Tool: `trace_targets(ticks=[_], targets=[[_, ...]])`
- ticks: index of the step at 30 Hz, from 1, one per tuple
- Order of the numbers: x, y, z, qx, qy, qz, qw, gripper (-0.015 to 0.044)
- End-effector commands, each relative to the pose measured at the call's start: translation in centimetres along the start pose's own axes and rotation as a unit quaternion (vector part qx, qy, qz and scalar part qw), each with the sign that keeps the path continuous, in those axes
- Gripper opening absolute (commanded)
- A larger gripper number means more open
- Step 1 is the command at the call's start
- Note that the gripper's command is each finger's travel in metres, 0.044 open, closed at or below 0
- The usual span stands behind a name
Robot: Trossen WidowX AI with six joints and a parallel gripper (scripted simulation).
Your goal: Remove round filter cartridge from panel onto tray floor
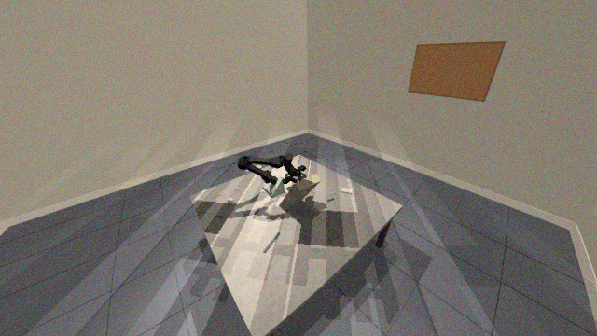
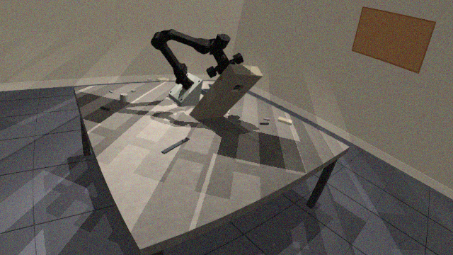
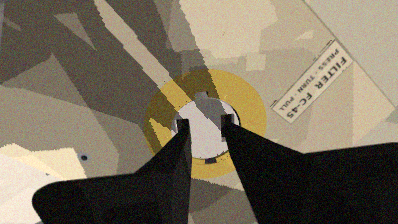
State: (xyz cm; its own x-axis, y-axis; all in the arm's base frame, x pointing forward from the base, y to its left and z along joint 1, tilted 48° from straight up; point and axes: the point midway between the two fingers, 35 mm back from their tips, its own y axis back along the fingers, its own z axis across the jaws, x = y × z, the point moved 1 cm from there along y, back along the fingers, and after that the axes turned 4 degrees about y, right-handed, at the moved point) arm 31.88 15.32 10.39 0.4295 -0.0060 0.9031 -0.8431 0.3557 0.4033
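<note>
The top view looks down from high and far off into the room's corner, so the table [image 1: 298, 243] and the arm [image 1: 268, 170] show small, with an orange board [image 1: 456, 70] on the right-hand wall. The exterior view stands nearer and lower, off one table [image 2: 198, 184] corner, facing the same wall board [image 2: 393, 38] and catching the arm [image 2: 184, 42] bent over the tilted panel [image 2: 223, 93], which both views share. The wrist view rides the arm, looking past two dark fingers straight onto the panel [image 3: 75, 115] face from very close.
</note>
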Motion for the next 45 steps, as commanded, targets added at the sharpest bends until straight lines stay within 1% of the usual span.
trace_targets(ticks=[1,45], targets=[[-0.1,-0.2,0.0,0.000,0.002,-0.002,1.000,0.0113],[-0.1,-1.9,0.1,0.000,0.002,-0.001,1.000,0.0113]])
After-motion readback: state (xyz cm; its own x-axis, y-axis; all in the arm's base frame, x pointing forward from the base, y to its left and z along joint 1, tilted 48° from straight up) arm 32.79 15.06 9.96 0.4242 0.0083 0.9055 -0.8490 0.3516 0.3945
